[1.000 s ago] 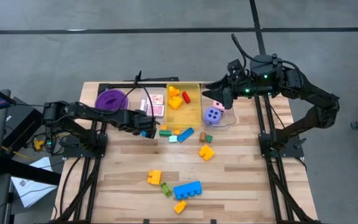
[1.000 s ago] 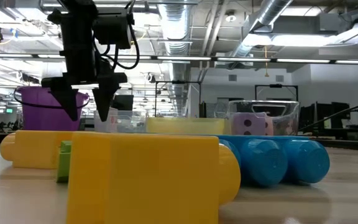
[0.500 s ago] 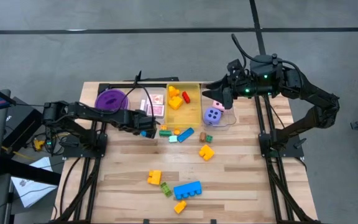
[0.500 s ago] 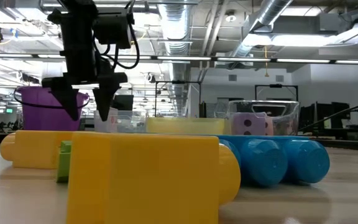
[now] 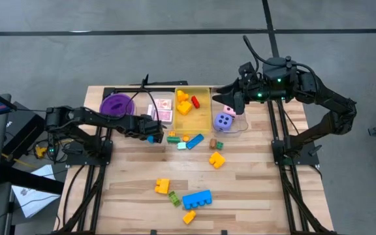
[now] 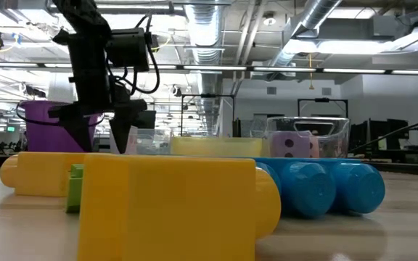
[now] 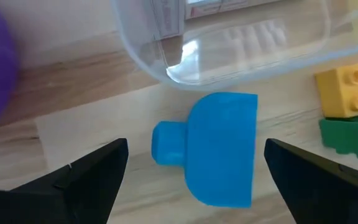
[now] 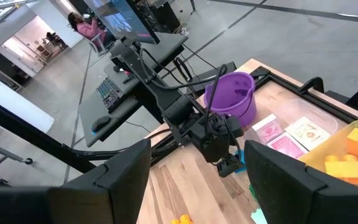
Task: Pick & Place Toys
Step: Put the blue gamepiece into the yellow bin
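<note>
My left gripper (image 5: 148, 136) hangs open just above a small blue block (image 7: 219, 149) that lies on the table in front of the clear bin of playing cards (image 5: 162, 109). In the left wrist view its fingers stand on either side of the block without touching it. It also shows in the low view (image 6: 106, 138). My right gripper (image 5: 230, 98) is open and empty above the clear bin (image 5: 237, 128) that holds the purple die (image 5: 224, 121) and the pink die (image 5: 229, 110). Several loose blocks (image 5: 197, 199) lie on the table.
The purple bowl (image 5: 117, 104) stands at the far left. The yellow bin (image 5: 204, 93) holds yellow, orange and red blocks. Green, orange and blue blocks (image 5: 195, 141) lie just right of my left gripper. Yellow and green blocks (image 7: 350, 106) sit next to the blue block.
My left gripper has sunk a little toward the blue block and tipped slightly, staying open. My right arm has kept still.
</note>
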Action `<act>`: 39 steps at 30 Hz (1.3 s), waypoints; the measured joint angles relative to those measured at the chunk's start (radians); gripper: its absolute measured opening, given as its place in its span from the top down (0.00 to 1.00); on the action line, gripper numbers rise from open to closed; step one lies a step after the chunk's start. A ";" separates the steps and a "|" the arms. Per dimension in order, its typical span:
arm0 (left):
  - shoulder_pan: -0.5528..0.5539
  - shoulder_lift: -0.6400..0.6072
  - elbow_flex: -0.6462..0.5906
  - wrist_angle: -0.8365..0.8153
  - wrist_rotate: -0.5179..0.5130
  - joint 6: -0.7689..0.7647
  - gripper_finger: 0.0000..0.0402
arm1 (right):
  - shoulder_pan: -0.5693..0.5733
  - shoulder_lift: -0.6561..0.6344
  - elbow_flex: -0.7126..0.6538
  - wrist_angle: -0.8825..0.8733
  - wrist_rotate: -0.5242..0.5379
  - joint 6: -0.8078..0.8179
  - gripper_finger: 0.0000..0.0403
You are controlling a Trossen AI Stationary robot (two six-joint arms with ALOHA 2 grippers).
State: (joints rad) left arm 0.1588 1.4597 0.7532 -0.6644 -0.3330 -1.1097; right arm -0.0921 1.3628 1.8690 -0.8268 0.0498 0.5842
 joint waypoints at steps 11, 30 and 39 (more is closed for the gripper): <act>0.011 0.007 -0.055 0.108 0.027 0.037 0.07 | 0.000 0.000 0.000 0.000 0.000 -0.008 0.38; 0.011 0.034 -0.067 0.136 0.044 0.039 0.07 | 0.000 0.000 0.000 -0.002 0.000 -0.011 0.38; 0.011 0.034 -0.067 0.142 0.044 0.039 0.13 | 0.000 0.000 0.000 0.000 0.000 -0.011 0.38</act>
State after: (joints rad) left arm 0.1696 1.4940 0.6863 -0.5227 -0.2888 -1.0706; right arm -0.0921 1.3628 1.8690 -0.8271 0.0498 0.5734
